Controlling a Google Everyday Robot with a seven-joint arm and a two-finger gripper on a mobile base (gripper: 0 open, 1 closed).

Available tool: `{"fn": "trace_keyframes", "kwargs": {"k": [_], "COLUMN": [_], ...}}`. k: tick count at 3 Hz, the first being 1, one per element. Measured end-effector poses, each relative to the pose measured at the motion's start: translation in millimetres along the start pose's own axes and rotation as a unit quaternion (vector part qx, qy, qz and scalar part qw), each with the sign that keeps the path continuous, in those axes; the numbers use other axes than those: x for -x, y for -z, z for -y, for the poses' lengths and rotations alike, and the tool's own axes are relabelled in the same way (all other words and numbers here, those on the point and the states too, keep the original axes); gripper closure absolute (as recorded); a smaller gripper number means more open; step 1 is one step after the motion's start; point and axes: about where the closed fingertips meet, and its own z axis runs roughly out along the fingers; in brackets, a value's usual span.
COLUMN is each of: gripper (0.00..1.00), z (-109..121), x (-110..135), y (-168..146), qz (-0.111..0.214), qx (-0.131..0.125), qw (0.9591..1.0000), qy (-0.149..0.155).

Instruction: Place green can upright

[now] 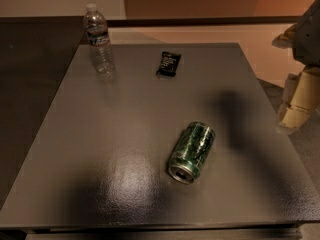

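Green can (192,152) lying sideways on table (100,134), tool (296,109) seemingly at right edge

- Clear plastic water bottle (98,39), white cap, upright, far-left on grey table (75,149)
- Small black packet (169,64) lying flat near far edge, well apart from bottle

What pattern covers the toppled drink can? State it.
Black marbling on the dark green aluminium can, camera view; gripper at far right.

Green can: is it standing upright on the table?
No, the green can lies on its side on the table, while the gripper hangs beyond the table's edge, at the right of the camera view.
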Motion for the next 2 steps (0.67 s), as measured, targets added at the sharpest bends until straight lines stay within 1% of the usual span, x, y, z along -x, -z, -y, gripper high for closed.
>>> {"fn": "trace_keyframes", "kwargs": {"k": [1, 2], "gripper": [0.00, 0.00], "z": [0.0, -5.6], "x": [0.0, 13.6], "y": [0.0, -1.6], "qz": [0.000, 0.014], "qx": [0.000, -0.007], "qw": [1.0000, 0.9991], "qy": [0.000, 0.038]}}
